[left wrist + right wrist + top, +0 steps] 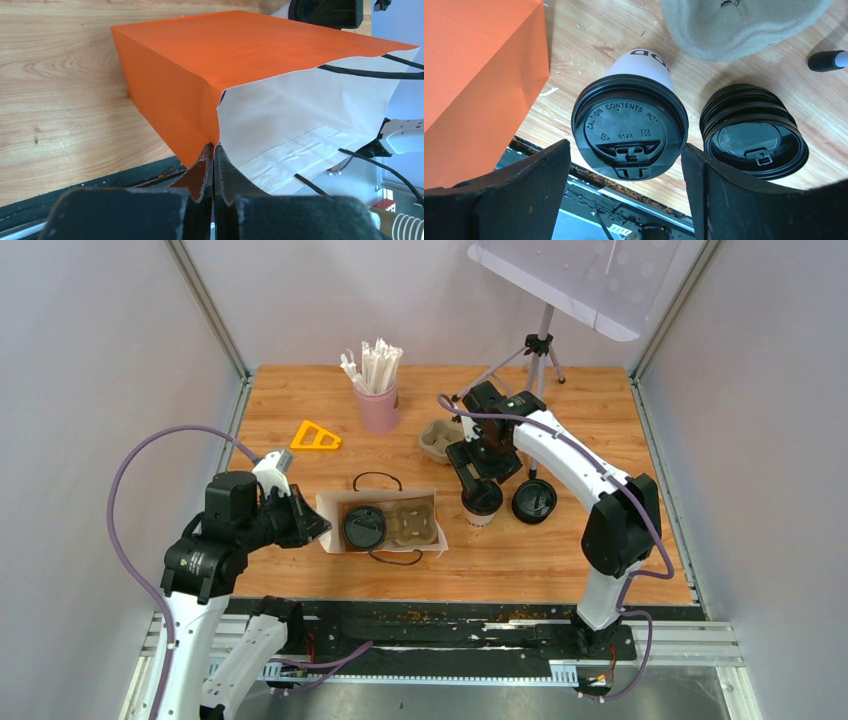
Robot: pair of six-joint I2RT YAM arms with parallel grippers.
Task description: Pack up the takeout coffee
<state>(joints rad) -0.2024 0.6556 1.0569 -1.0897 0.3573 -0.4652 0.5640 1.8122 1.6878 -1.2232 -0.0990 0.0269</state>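
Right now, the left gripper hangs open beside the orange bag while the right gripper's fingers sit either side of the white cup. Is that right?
Not quite. The left gripper is not open: the left wrist view shows its jaws shut, pinching the orange bag at its edge. The right gripper does sit either side of the white cup.

Bright, even light fills the overhead view, and shadows on the worktop point(300, 410) are short and soft-edged. In the left wrist view the orange bag point(225, 55) looks saturated, and the left fingers point(200, 175), close to the lens, are blurred and tinted red. The right wrist view is sharp on the whitish cup point(639, 65), its lid lettering crisp under a faint sheen. The right fingers point(524, 190) are dark and soft.
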